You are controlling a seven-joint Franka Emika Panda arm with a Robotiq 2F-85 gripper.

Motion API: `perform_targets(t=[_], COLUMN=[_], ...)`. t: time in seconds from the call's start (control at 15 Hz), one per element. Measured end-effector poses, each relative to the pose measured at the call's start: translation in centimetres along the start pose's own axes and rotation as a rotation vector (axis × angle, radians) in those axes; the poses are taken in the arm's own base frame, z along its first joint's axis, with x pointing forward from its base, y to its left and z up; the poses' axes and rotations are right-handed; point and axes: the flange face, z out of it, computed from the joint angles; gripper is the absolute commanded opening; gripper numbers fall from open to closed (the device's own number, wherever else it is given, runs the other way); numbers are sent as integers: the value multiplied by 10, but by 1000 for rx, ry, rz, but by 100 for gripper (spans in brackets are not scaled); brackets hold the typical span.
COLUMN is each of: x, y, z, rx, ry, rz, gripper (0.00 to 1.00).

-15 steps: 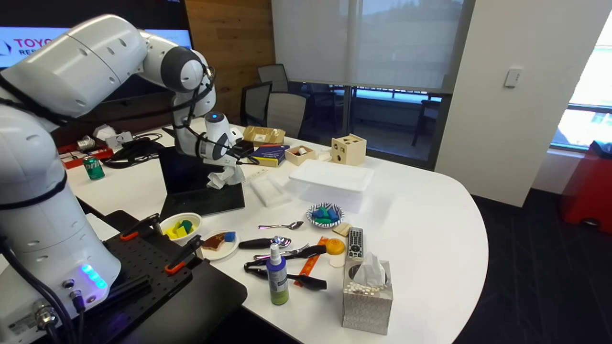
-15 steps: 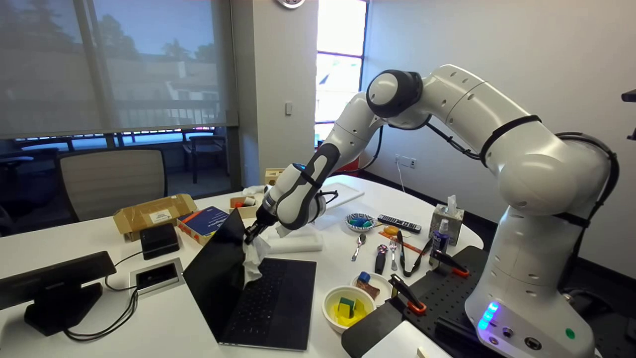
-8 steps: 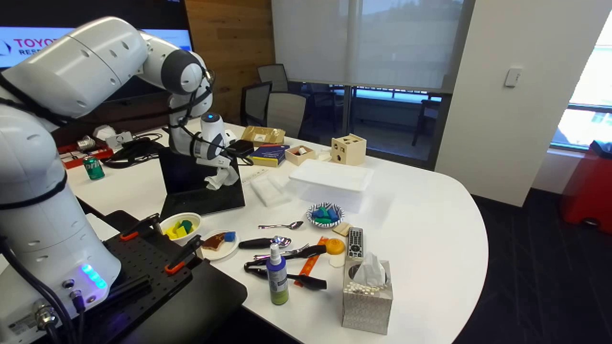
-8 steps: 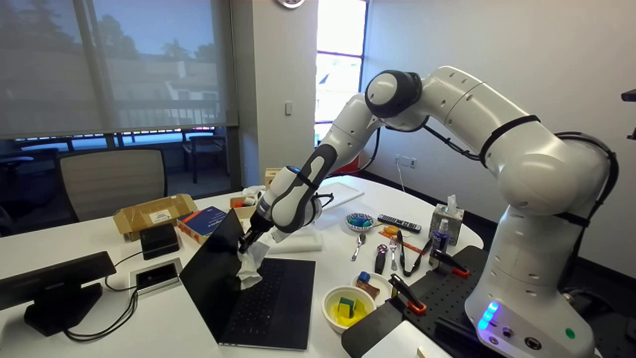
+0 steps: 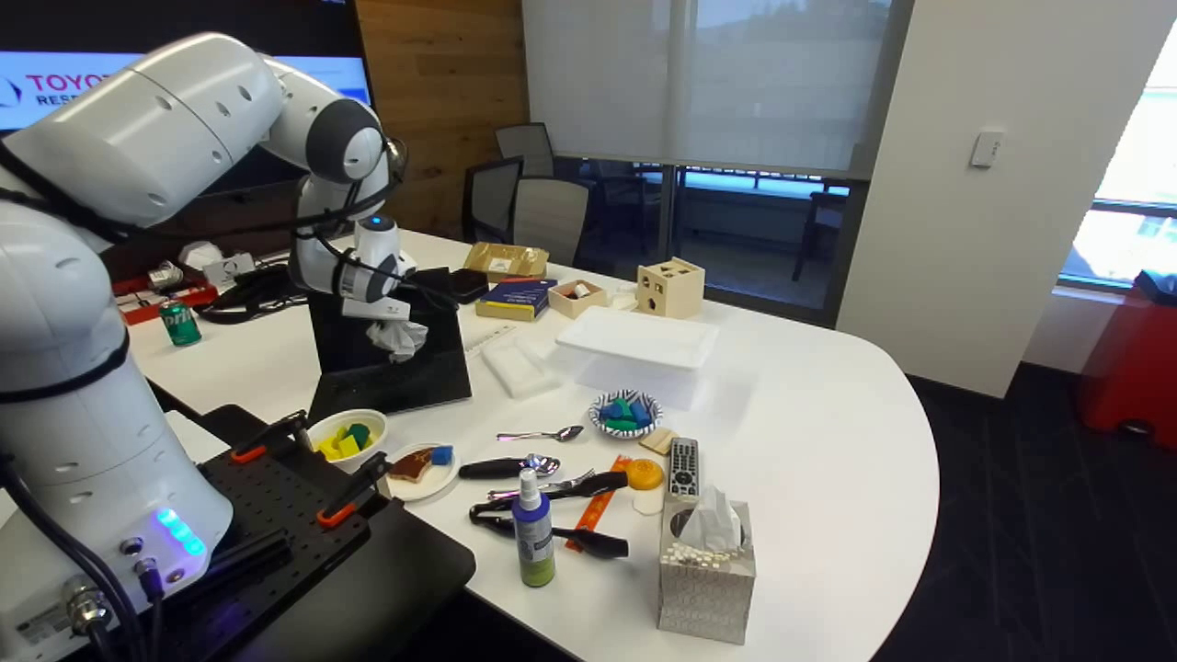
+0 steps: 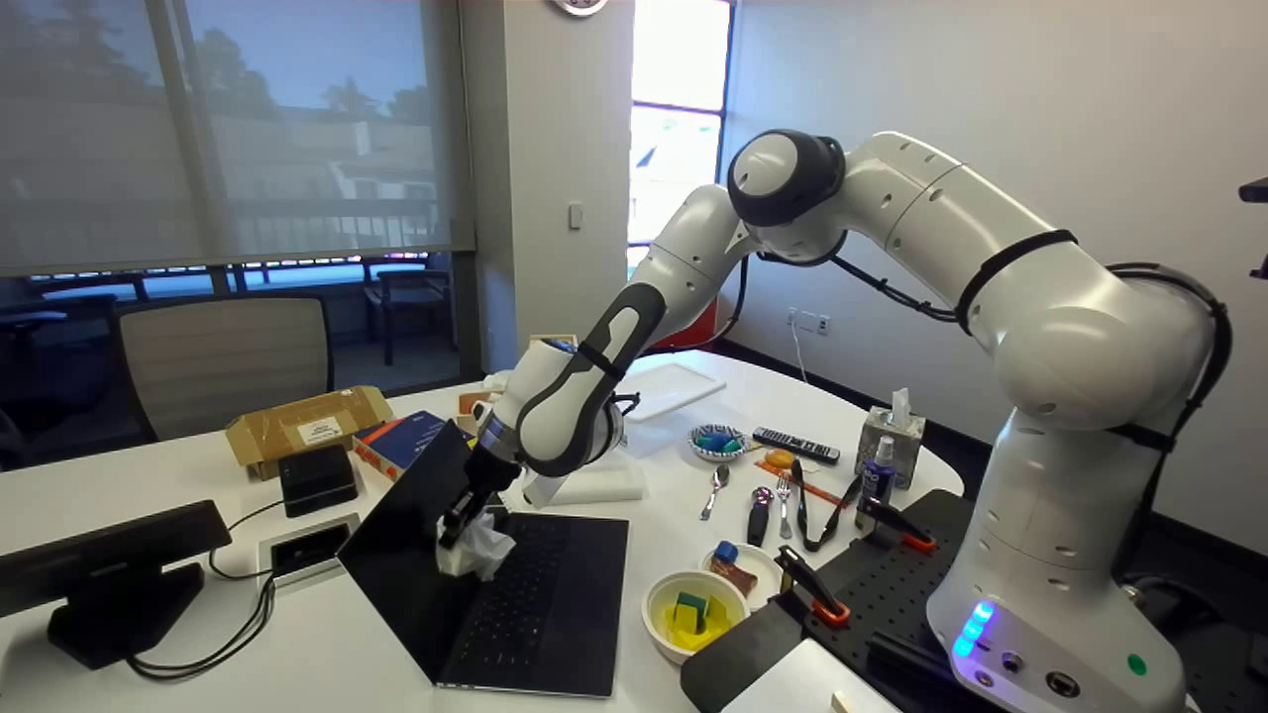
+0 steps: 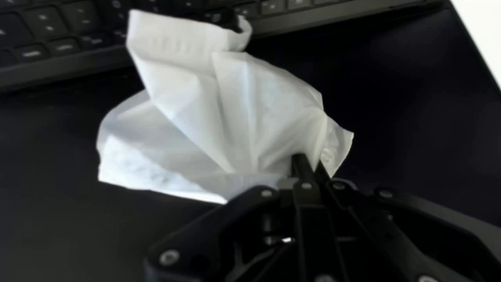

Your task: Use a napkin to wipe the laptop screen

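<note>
The napkin, a crumpled white tissue (image 7: 219,105), is pinched between my fingertips and fans out beyond them. It also shows in both exterior views (image 5: 402,342) (image 6: 480,551). My gripper (image 7: 309,164) is shut on it, pointing down at the laptop screen; its black fingers also show in an exterior view (image 6: 454,533). The laptop screen (image 6: 396,569) is dark, blank and tilted back; it fills much of the wrist view (image 7: 399,109). The napkin lies against or very close to the middle of the screen; exact contact is hidden. The keyboard (image 6: 540,594) lies below it.
A bowl of yellow and green pieces (image 6: 659,634) and a plate (image 5: 437,485) stand near the laptop. A black device (image 6: 317,480), a blue book (image 6: 401,441) and a cardboard box (image 6: 307,426) lie behind the screen. A clear lidded bin (image 5: 639,340) stands farther along the table.
My gripper has carried the napkin sideways along the screen, leftward in both exterior views and lower in one. The screen leans back slightly more than before.
</note>
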Motion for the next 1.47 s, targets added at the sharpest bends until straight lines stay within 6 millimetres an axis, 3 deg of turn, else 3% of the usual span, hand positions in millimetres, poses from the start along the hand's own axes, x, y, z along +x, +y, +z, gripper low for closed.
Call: perform_targets(t=[0.53,0.93,1.2,1.47], x=[9,6,0,-5], y=[-78,-98,-108,-130], z=[19,30,11,-33], rx=[184,269,225,94], ry=[-148,-230,-292,-320], rz=[-175,-247,-148,-4], gripper=[0,0,0,0])
